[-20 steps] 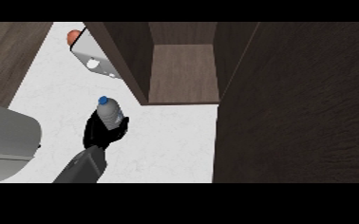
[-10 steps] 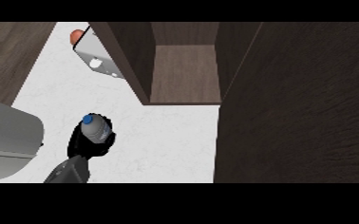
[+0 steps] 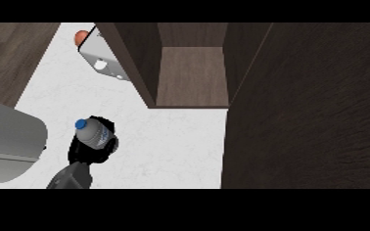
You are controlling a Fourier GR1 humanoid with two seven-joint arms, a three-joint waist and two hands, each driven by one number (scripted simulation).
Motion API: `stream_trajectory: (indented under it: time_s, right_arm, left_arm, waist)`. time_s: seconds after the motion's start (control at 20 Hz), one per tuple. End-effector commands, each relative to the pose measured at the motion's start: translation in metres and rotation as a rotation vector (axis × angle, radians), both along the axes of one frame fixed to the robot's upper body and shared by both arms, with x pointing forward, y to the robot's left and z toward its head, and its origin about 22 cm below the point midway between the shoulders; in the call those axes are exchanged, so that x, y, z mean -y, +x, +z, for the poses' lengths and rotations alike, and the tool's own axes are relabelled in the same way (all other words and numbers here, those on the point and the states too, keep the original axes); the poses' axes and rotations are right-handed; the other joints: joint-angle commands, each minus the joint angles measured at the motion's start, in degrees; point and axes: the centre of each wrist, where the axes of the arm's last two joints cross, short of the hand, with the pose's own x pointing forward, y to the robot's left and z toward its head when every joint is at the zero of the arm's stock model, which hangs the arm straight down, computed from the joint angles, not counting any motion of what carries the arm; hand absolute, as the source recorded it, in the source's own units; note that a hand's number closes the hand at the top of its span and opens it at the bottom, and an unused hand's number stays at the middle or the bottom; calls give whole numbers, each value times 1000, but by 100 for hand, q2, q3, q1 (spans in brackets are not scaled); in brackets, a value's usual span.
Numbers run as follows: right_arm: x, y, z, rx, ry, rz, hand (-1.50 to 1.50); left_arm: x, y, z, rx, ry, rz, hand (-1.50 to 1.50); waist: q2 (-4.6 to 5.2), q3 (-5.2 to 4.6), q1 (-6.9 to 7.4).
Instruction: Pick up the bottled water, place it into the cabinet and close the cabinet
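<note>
The bottled water (image 3: 94,135), clear with a blue cap, is tilted with its cap toward the left, held above the white counter (image 3: 173,137) at the lower left of the head view. My left hand (image 3: 85,152) is curled round its lower part and hides it. The open cabinet (image 3: 192,76) of dark wood lies up and to the right of the bottle, its bare floor showing. A wide dark wood panel (image 3: 303,112) fills the right side; I cannot tell if it is the cabinet's door. My right hand does not show.
A grey rounded object (image 3: 18,144) sits at the left edge, close to my forearm. A white box with round knobs (image 3: 101,56) and an orange-red thing (image 3: 81,36) lie at the upper left, beside the cabinet's left wall. Dark wood (image 3: 22,54) covers the upper left corner.
My left hand has drawn back toward the lower left with the bottle in it. The bottle has tilted so its blue cap points more to the left.
</note>
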Motion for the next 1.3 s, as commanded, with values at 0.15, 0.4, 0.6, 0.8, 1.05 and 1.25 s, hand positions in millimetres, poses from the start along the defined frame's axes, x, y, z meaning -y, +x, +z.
stream_trajectory:
  time_s: [0.15, 0.4, 0.6, 0.8, 1.05, 1.25]
  right_arm:
    - [-1, 7, -3, -14, 2, 24, -150]
    - [-5, -7, -19, -15, 9, 7, -150]
    - [-6, 1, 4, 5, 8, 21, -150]
    - [-11, 3, 1, -4, 32, 23, -150]
    - [-17, 8, -1, 11, 14, 37, -150]
    - [-23, 5, 2, -8, 20, 12, -150]
  left_arm:
    - [28, 3, 29, 53, -13, -71, 150]
    - [50, 9, 68, 96, 21, -88, 150]
    - [90, 16, 102, 123, 31, -117, 150]
    - [109, 30, 135, 146, 87, -100, 150]
    - [135, 52, 162, 184, 147, -86, 150]
    - [156, 60, 178, 152, 186, -101, 150]
  waist:
    - [-9, 5, 42]
    - [-14, 5, 23]
    - [-5, 1, -3]
    - [5, -1, -20]
    - [18, -5, -52]
    - [19, -5, -50]
